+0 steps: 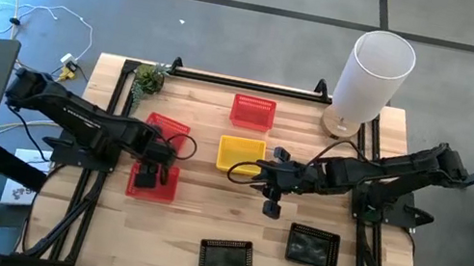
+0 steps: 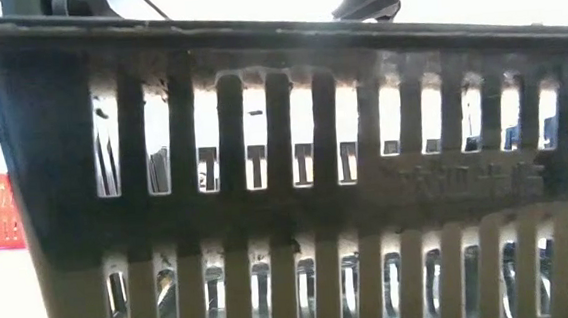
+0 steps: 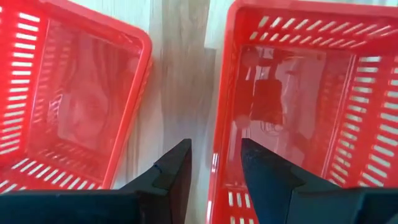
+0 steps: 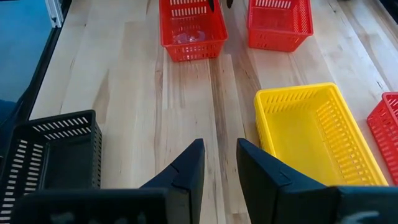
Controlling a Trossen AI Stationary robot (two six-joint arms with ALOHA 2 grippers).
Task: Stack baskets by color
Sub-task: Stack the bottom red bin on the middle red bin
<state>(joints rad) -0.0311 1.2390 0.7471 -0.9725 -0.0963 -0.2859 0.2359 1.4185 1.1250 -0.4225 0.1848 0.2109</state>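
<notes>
Three red baskets show: one [image 1: 252, 111] at the far middle, one [image 1: 166, 130] turned askew at the left, and one [image 1: 153, 182] just nearer than it. A yellow basket [image 1: 241, 153] sits mid-table. Two black baskets [image 1: 224, 260] [image 1: 313, 247] lie near the front edge. My left gripper [image 3: 216, 146] points down, open, over the nearer left red basket [image 3: 298, 112]; one finger stands inside its far long wall [image 3: 217, 124], the other over the bare wood between the two red baskets. My right gripper [image 4: 219, 144] hovers open and bare beside the yellow basket [image 4: 317, 130].
A tall white cylinder [image 1: 374, 74] stands at the far right corner and a small green plant [image 1: 149, 78] at the far left. In the low view a black basket's slotted wall [image 2: 295, 178] fills nearly the whole picture. Bare wood lies mid-table, between the left-hand red baskets and the black ones.
</notes>
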